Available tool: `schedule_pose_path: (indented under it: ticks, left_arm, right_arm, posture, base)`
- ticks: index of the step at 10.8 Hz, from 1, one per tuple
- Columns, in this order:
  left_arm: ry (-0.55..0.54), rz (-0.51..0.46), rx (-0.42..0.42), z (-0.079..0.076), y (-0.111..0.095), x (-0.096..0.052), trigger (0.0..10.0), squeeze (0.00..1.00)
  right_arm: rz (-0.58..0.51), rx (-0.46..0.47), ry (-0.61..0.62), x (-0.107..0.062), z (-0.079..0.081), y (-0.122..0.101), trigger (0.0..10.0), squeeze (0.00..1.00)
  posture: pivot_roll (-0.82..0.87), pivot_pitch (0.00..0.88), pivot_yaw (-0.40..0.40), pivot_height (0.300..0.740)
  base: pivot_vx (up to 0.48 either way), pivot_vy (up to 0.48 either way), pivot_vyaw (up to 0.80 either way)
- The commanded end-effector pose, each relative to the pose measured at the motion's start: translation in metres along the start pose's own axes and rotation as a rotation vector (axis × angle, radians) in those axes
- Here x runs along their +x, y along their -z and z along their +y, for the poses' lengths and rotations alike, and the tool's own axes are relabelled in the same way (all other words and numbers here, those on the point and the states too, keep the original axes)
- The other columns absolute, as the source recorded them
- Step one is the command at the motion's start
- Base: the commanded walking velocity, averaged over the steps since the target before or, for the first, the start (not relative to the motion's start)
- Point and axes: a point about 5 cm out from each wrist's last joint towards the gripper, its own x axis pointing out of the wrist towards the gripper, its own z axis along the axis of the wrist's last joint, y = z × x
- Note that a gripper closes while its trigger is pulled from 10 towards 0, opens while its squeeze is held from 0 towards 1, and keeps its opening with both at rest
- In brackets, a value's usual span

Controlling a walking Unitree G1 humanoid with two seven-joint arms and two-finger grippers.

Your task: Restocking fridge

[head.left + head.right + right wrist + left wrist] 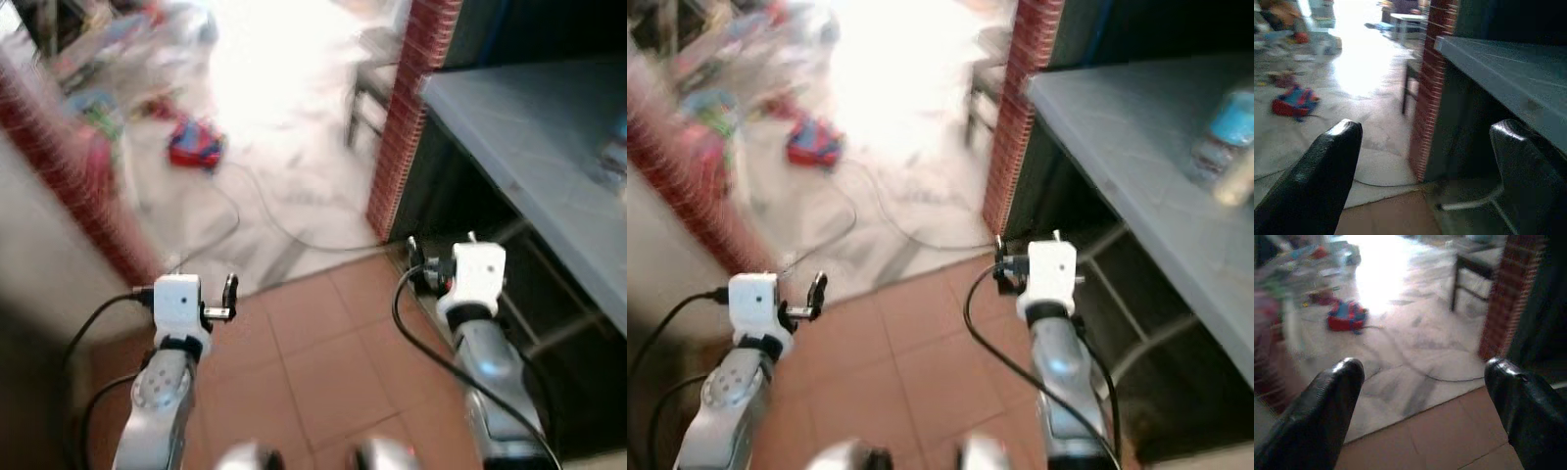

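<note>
Both arms reach forward over a terracotta tile floor [323, 362]; the picture is blurred. My left gripper [1425, 372] is open with nothing between its black fingers [1334, 396], and beyond them lies pale marble floor. My right gripper [1425, 129] is open and holds nothing, at the edge of a grey counter [1136, 127] on my right. A bottle with a blue label [1227, 132] stands on that counter at the far right, next to another blurred container.
A red brick pillar [407, 108] stands at the counter's far end, with dark open shelving [549, 323] below the top. A brick wall edge [69, 186] is on the left. A red and blue bag [196, 145], a cable [294, 230], a chair [367, 83] and scattered clutter lie ahead.
</note>
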Motion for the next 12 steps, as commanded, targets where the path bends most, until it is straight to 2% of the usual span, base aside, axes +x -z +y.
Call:
schedule_pose_path:
  ticks: [1,3,8,12]
  left_arm:
    - [0.026,-0.019,-0.002,-0.006,-0.005,0.003,10.0,0.0]
    - [0.054,-0.033,0.01,-0.009,-0.011,0.011,10.0,0.0]
    - [0.032,-0.051,0.009,-0.007,-0.013,0.011,10.0,0.0]
    - [0.053,-0.06,0.0,-0.009,-0.015,0.01,10.0,0.0]
  right_arm:
    - [-0.008,-0.001,0.015,0.001,-0.003,-0.004,10.0,0.0]
    - [-0.047,-0.003,0.0,0.009,0.003,-0.014,10.0,0.0]
    - [-0.045,-0.027,0.018,0.01,-0.003,-0.016,10.0,0.0]
    - [-0.044,-0.032,0.021,0.01,-0.004,-0.016,10.0,0.0]
  posture:
    - [-0.07,0.079,0.023,0.74]
    - [-0.08,0.089,0.031,0.74]
    - [-0.08,0.105,0.027,0.74]
    - [-0.08,0.107,0.026,0.74]
  base:
    - [0.277,0.39,-0.8]
    - [0.0,0.0,-0.8]
    - [0.0,0.0,-0.8]
    - [0.289,0.0,-0.8]
